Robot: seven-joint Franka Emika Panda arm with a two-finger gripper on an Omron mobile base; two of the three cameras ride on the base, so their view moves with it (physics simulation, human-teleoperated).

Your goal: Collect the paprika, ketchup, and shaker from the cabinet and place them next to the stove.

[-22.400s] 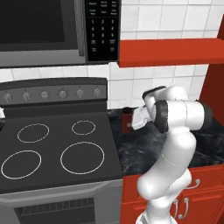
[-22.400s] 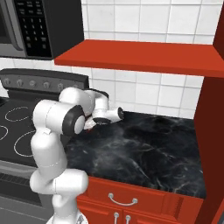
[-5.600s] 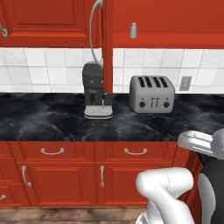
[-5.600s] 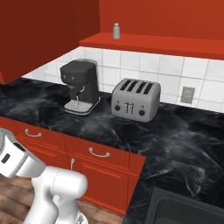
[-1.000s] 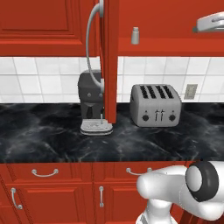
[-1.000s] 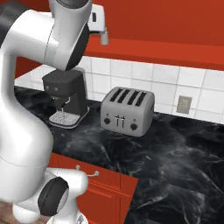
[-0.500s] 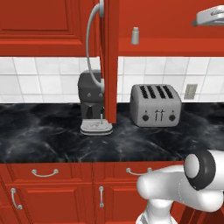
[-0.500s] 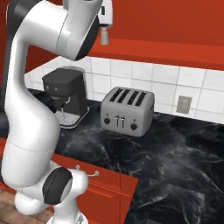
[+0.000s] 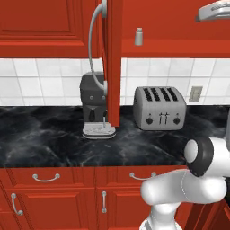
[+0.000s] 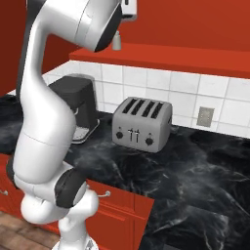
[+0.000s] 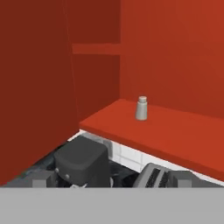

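The shaker (image 11: pixel 141 108) stands upright on the bottom shelf (image 11: pixel 175 131) of the open cabinet (image 9: pixel 179 22), with its long axis vertical; in the hand view it lies ahead of the gripper (image 9: pixel 214 10), slightly above the centre of the view and well apart from the finger tips. The gripper is raised to shelf height at the upper right of the left base view, to the right of the shaker (image 9: pixel 139 37), and its jaws stand fully apart with nothing between them. The next move appears to require a level advance into the cabinet until the jaws straddle the shaker body. The shelf around the shaker is bare, with a side wall to the left in the hand view. Below the shelf, the desk (image 9: pixel 54 134) carries a coffee machine (image 9: pixel 92 103) and a toaster (image 9: pixel 159 108). The cabinet door (image 9: pixel 113 63) stands open, edge-on in the left base view.
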